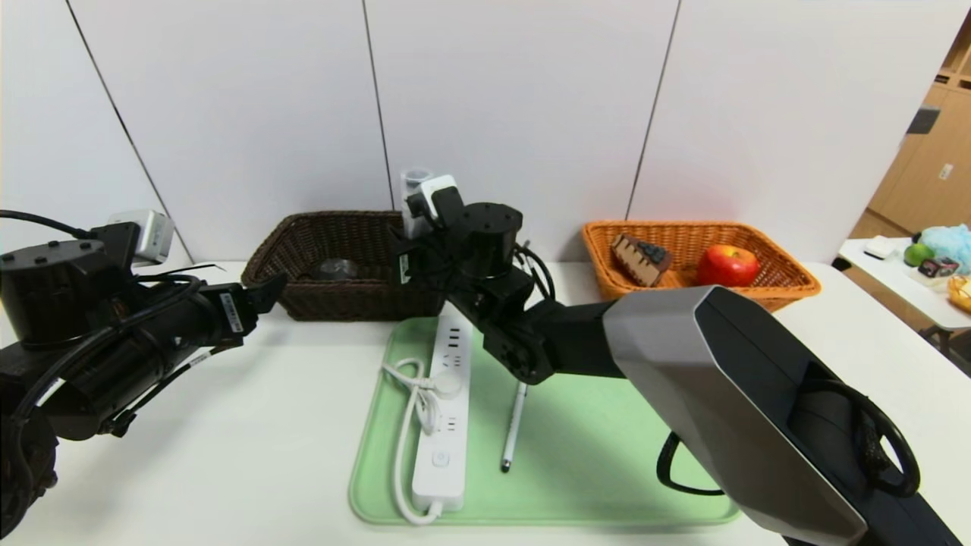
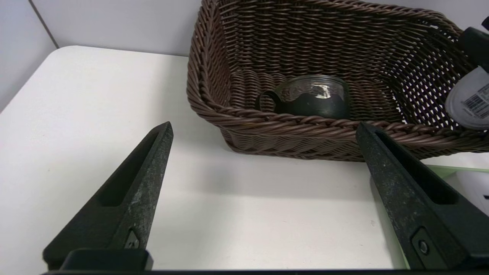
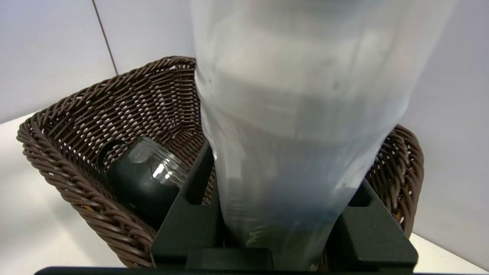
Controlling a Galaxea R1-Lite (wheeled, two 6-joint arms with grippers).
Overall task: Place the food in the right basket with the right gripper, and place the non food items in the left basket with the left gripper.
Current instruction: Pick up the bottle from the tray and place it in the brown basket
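head view: the right gripper (image 1: pixel 413 220) reaches across the green tray (image 1: pixel 592 440) and holds a clear bottle (image 1: pixel 413 189) upright over the brown basket (image 1: pixel 303 250). a power strip (image 1: pixel 444 409) and pen (image 1: pixel 513 425) lie on the tray; cake (image 1: pixel 639 259) and apple (image 1: pixel 727 265) sit in the orange basket (image 1: pixel 789 277).

left wrist view: the left gripper (image 2: pixel 263 160) hangs spread wide and empty before the brown basket (image 2: pixel 214 76), a glass mug (image 2: pixel 309 101) inside.

right wrist view: the fingers (image 3: pixel 191 214) clamp the bottle (image 3: pixel 298 126), which blocks much of the basket (image 3: pixel 76 152).
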